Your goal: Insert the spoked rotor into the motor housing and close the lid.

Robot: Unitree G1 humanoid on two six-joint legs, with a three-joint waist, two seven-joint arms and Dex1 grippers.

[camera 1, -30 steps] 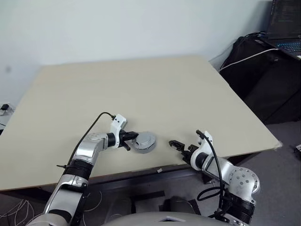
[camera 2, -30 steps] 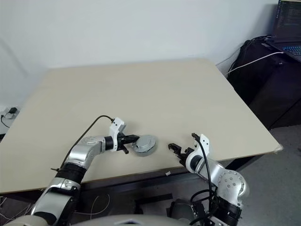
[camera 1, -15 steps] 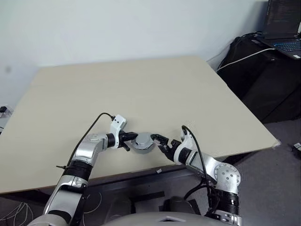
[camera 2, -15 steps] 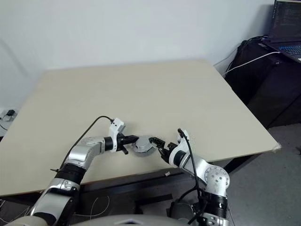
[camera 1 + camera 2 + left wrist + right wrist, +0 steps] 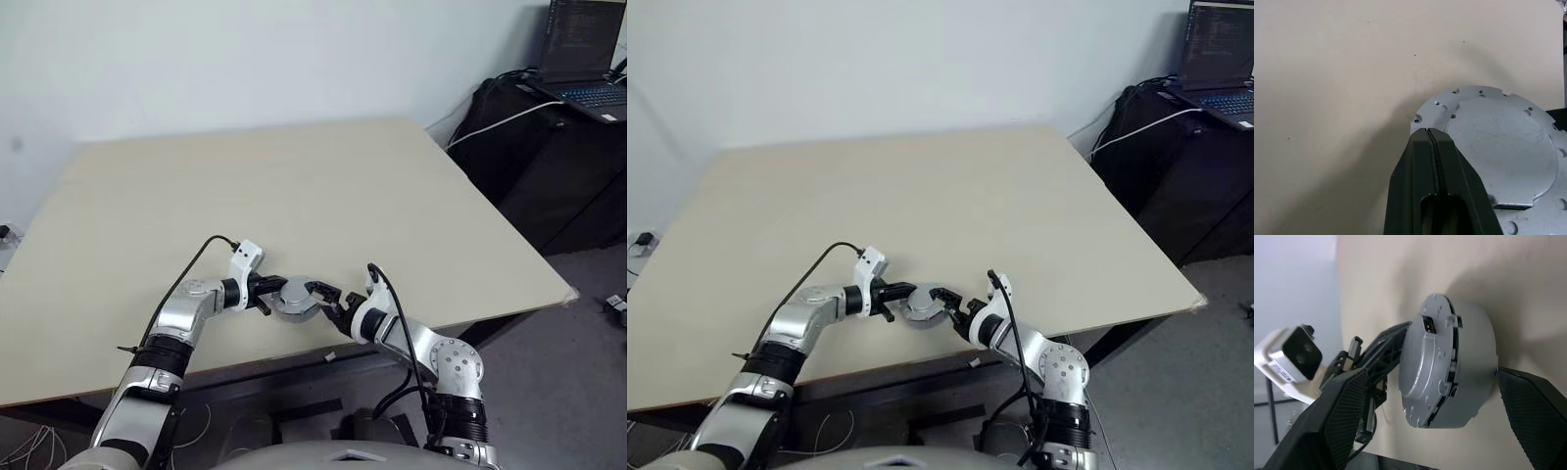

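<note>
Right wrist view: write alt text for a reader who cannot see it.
A round silver-grey motor assembly sits on a beige table between the right gripper's open black fingers. The left gripper, fingers shut, touches its far edge.

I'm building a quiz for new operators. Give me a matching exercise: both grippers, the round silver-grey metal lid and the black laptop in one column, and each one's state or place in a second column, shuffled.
Column one:
1. left gripper
2. right gripper
3. round silver-grey metal lid
4. black laptop

Column two:
A. open, fingers either side of the lid
B. far right, screen lit
C. shut, tips at the lid's rim
D. lying flat between the two grippers

Pairs: 1-C, 2-A, 3-D, 4-B
</note>
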